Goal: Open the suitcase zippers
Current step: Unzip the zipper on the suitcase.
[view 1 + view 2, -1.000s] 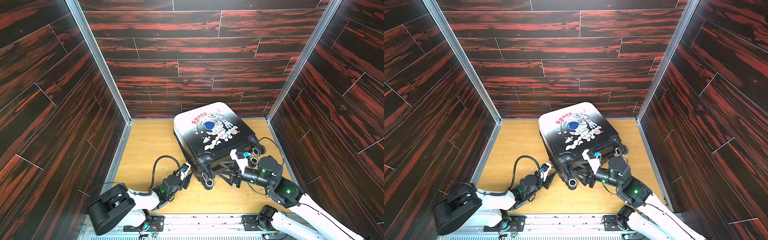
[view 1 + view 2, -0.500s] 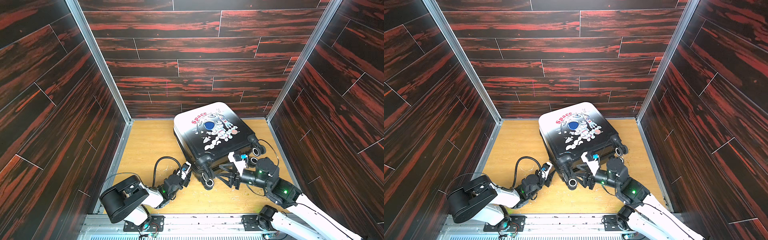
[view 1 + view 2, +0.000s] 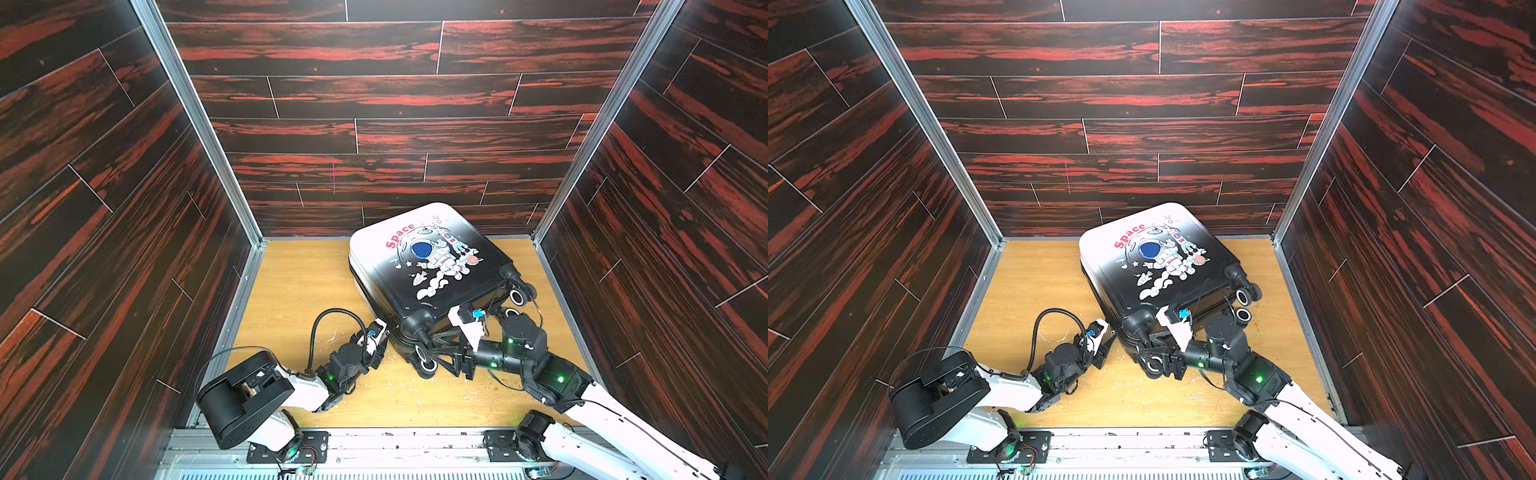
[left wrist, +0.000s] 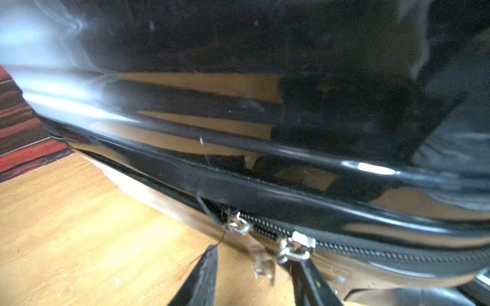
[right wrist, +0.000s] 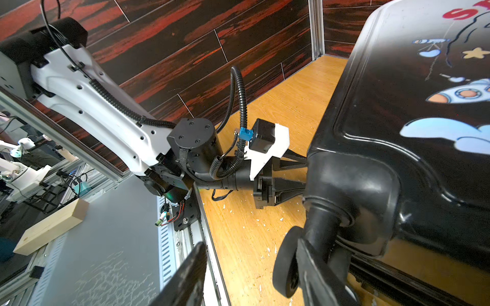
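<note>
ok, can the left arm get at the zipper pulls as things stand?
Probably yes. In the left wrist view the left fingers stand apart at the suitcase rim, the two silver zipper pulls just ahead of their tips, nothing between. One tip may be touching a pull.

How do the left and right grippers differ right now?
The left gripper is at the suitcase side rim, by the zipper sliders; the right gripper is at a corner wheel. A small metal pull lies between the left gripper's fingers; the wheel lies between the right gripper's. Both are open, clamping nothing.
</note>
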Robot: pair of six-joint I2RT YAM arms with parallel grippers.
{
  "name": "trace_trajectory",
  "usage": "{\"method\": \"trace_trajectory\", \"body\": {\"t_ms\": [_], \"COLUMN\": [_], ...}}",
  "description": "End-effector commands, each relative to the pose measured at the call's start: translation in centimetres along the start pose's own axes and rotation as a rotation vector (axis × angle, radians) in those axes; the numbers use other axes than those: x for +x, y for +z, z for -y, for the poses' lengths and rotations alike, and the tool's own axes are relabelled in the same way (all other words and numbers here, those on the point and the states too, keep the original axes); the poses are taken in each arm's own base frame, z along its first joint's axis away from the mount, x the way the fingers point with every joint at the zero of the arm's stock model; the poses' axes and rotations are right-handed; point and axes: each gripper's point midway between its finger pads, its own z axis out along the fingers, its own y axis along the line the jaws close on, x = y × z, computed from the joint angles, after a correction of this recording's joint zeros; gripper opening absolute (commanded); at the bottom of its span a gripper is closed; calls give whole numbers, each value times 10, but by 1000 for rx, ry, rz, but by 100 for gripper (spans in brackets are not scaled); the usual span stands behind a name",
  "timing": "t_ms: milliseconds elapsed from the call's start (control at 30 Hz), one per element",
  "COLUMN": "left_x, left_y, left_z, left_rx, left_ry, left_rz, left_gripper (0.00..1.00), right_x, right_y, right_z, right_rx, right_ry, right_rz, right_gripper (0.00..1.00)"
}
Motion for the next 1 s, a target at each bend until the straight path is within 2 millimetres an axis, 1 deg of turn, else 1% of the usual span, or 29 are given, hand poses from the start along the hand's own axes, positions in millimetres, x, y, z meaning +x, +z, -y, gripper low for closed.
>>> {"method": "trace_trajectory", "body": {"t_ms": [0,33,167,267,467,600,667,800,900,967], "left_x": [-66,-66,-64,-62,-57,-57,-57,-56,-55,-55], "left_y": [4,6,11,13,13,7,4,0,-4,-6], "left_z": [6,9,12,15,20,23,25,30,33,35], "left_rx": [43,54,66,84,114,138,155,184,196,207], "left_ry": [-35,-28,-22,-16,-18,-27,-28,-35,-38,-37], "left_rz": [202,198,195,187,172,175,172,168,169,171], "left_gripper": [41,39,23,13,0,0,0,0,0,0], "right_x": [9,10,14,19,29,27,27,29,24,28], "right_y": [-1,-2,-5,-4,1,9,15,27,39,48], "right_z": [2,4,10,17,36,45,52,61,59,57], "right_rx": [8,20,62,101,194,244,287,315,296,269], "right_ry": [16,18,21,37,97,172,213,250,296,348], "right_rz": [-25,-29,-39,-59,-129,-201,-253,-322,-345,-393], "right_gripper": [57,57,56,56,59,62,66,68,68,67]}}
